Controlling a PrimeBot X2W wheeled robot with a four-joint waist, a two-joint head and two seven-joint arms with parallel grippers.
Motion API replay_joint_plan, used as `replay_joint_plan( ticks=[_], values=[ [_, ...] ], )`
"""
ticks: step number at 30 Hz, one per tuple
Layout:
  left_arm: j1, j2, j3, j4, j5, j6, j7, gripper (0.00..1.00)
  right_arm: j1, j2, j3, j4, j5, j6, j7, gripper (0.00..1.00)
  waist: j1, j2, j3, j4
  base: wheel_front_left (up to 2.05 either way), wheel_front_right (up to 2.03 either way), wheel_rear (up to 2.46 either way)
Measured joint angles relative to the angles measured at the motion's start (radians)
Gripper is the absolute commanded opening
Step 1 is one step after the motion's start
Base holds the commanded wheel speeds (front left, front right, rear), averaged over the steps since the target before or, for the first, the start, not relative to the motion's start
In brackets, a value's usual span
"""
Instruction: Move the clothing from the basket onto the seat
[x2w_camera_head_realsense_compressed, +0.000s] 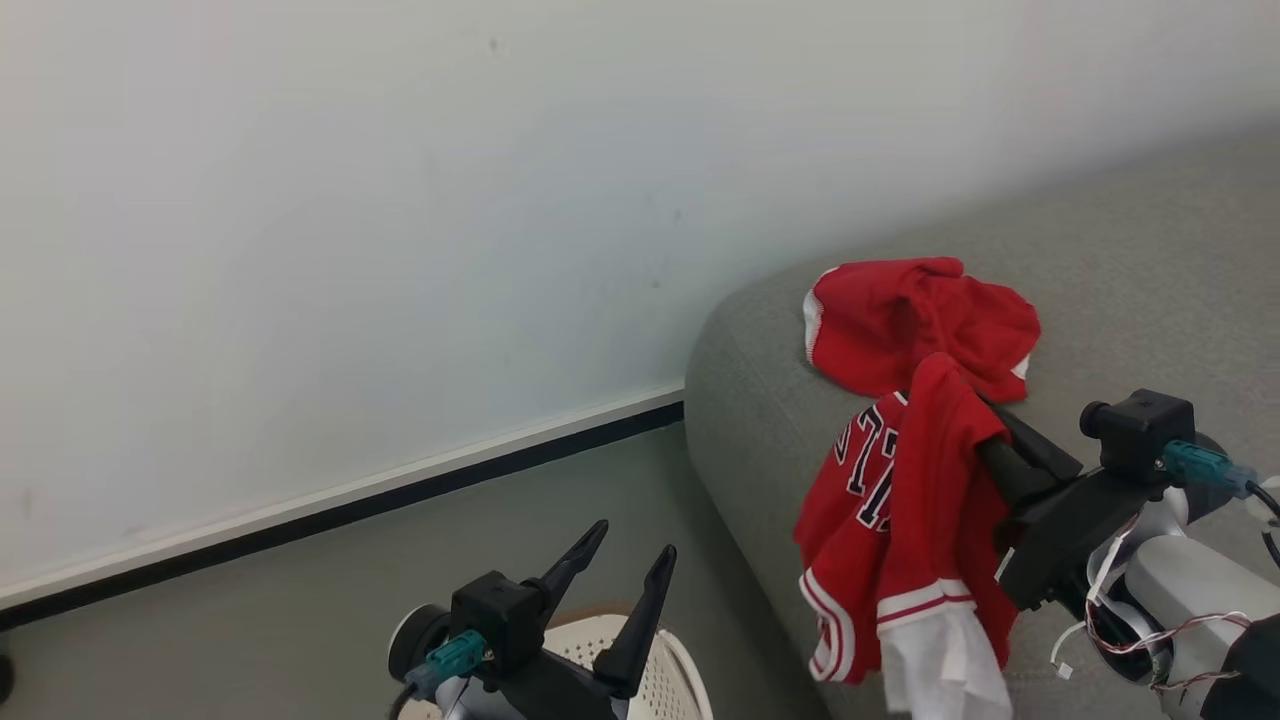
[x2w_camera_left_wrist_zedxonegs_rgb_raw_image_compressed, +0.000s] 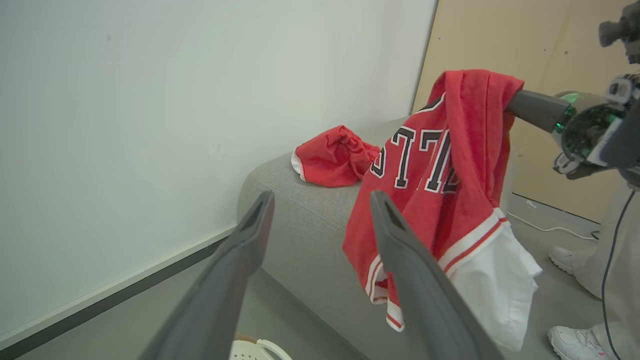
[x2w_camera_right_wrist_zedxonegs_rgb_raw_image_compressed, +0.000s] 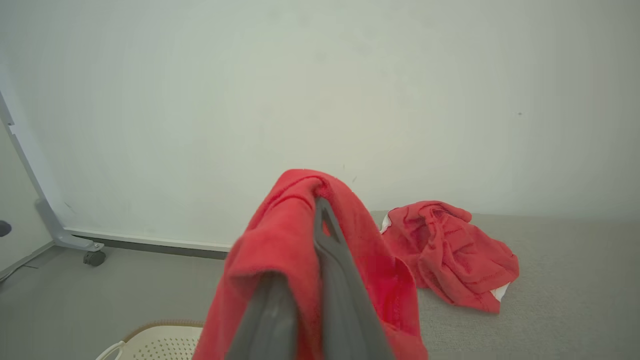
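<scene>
- The clothing's numbered jersey (x2w_camera_head_realsense_compressed: 900, 520) is pinched between the pressed-together fingers of the right gripper (x2w_camera_right_wrist_zedxonegs_rgb_raw_image_compressed: 320, 215) and hung at the edge of the seat (x2w_camera_head_realsense_compressed: 760, 420).
- The plain red garment (x2w_camera_head_realsense_compressed: 915, 320) is laid on the seat.
- The left gripper (x2w_camera_head_realsense_compressed: 634, 538) is spread wide above the basket (x2w_camera_head_realsense_compressed: 672, 680).

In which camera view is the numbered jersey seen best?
The left wrist view: the jersey hangs facing that camera, numerals and white hem plain. The head view shows it from above, with a fold covering part of the numerals. The right wrist view shows red cloth bunched around the right gripper's fingers.
</scene>
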Motion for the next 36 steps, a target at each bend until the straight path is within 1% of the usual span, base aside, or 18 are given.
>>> replay_joint_plan(
  ticks=[5, 8, 11, 14, 19, 26, 31, 36],
  values=[
    [0.000, -0.006, -0.006, -0.007, 0.001, 0.000, -0.009, 1.00, 0.005, -0.028, -0.008, -0.047, -0.006, -0.017, 0.000, 0.00, 0.0000, 0.0000, -0.001, -0.063, 0.00, 0.00, 0.00],
    [0.000, -0.010, -0.013, -0.012, 0.005, 0.002, -0.009, 1.00, -0.001, -0.057, -0.019, -0.062, -0.016, -0.025, 0.000, 0.00, 0.0000, 0.0000, 0.004, -0.110, 0.00, 0.00, 0.00],
    [-0.003, -0.014, -0.028, -0.015, 0.009, 0.002, -0.009, 1.00, -0.014, -0.084, -0.038, -0.056, -0.022, -0.025, 0.000, 0.00, 0.0000, 0.0000, 0.014, -0.136, 0.00, 0.00, 0.00],
    [-0.015, -0.018, -0.041, -0.017, 0.016, 0.001, -0.009, 1.00, -0.051, -0.108, -0.051, -0.041, -0.029, -0.025, 0.000, 0.00, 0.0000, 0.0000, 0.034, -0.147, 0.00, 0.00, 0.00],
    [-0.027, -0.018, -0.051, -0.027, 0.025, 0.001, -0.007, 1.00, -0.149, -0.105, -0.080, -0.015, -0.035, -0.025, 0.008, 0.00, 0.0001, 0.0001, 0.075, -0.142, 0.00, 0.00, 0.00],
    [-0.057, -0.014, -0.052, -0.061, 0.041, 0.013, 0.004, 1.00, -0.307, -0.102, -0.120, 0.044, -0.044, -0.019, 0.037, 0.00, 0.0001, 0.0001, 0.137, -0.109, 0.00, 0.00, 0.00],
    [-0.094, 0.002, -0.045, -0.092, 0.065, 0.018, 0.015, 1.00, -0.439, -0.103, -0.157, 0.105, -0.057, -0.020, 0.065, 0.00, 0.0002, 0.0001, 0.192, -0.077, 0.00, 0.00, 0.00],
    [-0.123, 0.027, -0.031, -0.124, 0.075, 0.023, 0.026, 1.00, -0.556, -0.120, -0.193, 0.181, -0.058, -0.016, 0.095, 0.00, 0.0002, 0.0001, 0.250, -0.039, 0.00, 0.00, 0.00]
  ],
)
